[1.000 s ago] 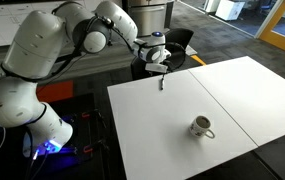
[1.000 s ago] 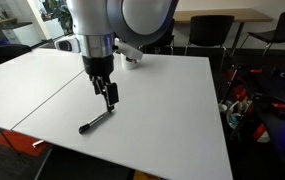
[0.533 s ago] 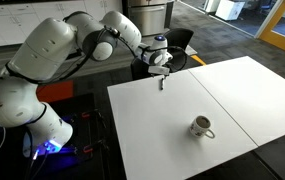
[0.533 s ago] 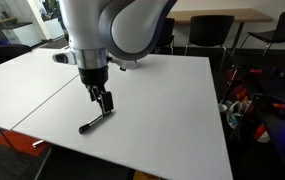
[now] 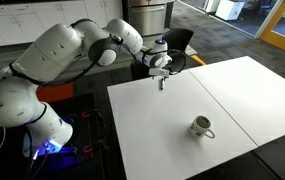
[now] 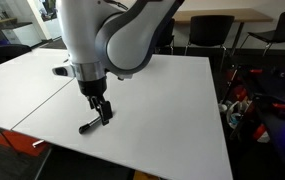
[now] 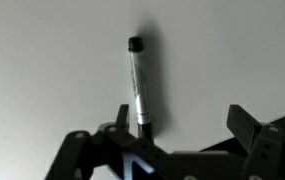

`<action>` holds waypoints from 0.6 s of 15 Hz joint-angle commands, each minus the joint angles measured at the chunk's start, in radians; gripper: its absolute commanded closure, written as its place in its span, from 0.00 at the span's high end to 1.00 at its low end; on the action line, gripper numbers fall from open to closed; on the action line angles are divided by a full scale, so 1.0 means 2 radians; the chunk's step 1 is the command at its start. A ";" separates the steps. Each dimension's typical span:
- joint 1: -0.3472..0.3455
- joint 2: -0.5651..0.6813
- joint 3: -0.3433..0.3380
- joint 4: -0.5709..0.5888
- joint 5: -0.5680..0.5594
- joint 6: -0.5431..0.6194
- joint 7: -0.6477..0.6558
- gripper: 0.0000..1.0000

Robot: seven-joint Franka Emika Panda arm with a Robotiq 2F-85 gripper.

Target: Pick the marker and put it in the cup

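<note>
No lettering, brand or number can be read anywhere, not even on the marker (image 7: pixel 137 85).

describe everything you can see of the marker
The marker is a slim stick with a dark cap at its far end and a greyish barrel in the wrist view, dark in an exterior view. It lies flat on the white table, near its edge. The open fingers straddle one end; contact cannot be told.
</note>
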 commanded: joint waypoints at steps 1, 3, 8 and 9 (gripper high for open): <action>0.013 0.016 -0.014 0.030 -0.018 -0.023 0.003 1.00; 0.015 0.022 -0.020 0.036 -0.024 -0.026 0.004 1.00; 0.014 0.036 -0.024 0.054 -0.030 -0.047 0.001 1.00; 0.014 0.039 -0.024 0.059 -0.029 -0.051 0.000 1.00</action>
